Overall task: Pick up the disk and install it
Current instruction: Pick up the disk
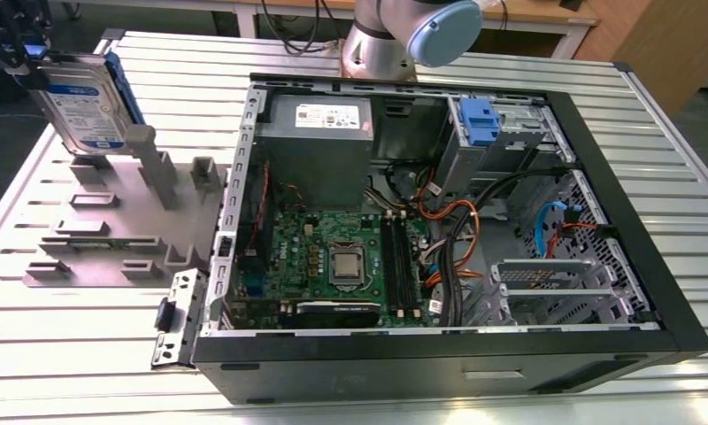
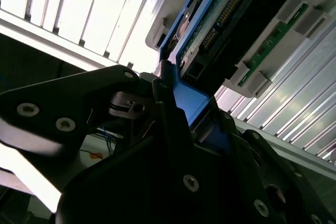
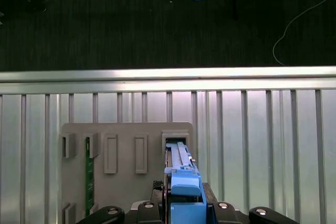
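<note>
The disk (image 1: 85,102), silver with a white-and-blue label and a blue side frame, stands on edge at the exterior view's far left. Its lower end is at or just above a slot of the grey holder (image 1: 118,212); I cannot tell whether it still touches. My gripper (image 1: 24,53) is shut on the disk's upper end. In the first wrist view the disk's blue frame (image 3: 184,182) runs from my gripper (image 3: 181,205) toward the holder's slot (image 3: 176,140). In the second wrist view the black fingers (image 2: 163,103) clamp the disk (image 2: 220,19) at its blue frame.
An open computer case (image 1: 637,266) lies at the exterior view's right, with a motherboard (image 1: 330,257), a grey power supply (image 1: 319,115), cables, and a blue bracket (image 1: 478,119) in the drive bay. A green memory stick (image 1: 95,241) sits in the holder. The slatted table's edge (image 3: 168,74) lies beyond the holder.
</note>
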You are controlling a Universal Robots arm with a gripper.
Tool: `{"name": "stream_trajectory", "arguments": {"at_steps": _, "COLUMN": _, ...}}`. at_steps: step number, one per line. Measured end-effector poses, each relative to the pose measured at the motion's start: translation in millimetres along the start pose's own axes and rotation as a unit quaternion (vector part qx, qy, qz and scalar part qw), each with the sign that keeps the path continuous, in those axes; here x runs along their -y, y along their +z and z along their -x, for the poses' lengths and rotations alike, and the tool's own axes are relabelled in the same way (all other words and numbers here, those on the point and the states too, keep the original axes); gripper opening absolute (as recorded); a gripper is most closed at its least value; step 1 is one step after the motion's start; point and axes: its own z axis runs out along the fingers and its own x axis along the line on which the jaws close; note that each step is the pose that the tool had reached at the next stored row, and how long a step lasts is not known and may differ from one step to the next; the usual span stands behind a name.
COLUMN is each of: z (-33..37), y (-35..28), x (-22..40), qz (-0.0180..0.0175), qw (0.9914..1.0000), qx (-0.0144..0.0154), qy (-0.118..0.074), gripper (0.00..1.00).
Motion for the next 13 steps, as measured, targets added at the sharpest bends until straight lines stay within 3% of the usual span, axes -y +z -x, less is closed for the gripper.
{"name": "stream_trajectory", "arguments": {"at_steps": 13, "z": 0.0, "y": -4.3, "x": -0.1, "qz": 0.0, "qw": 1.0, "qx": -0.0003, "qy": 0.0, "gripper": 0.37}}
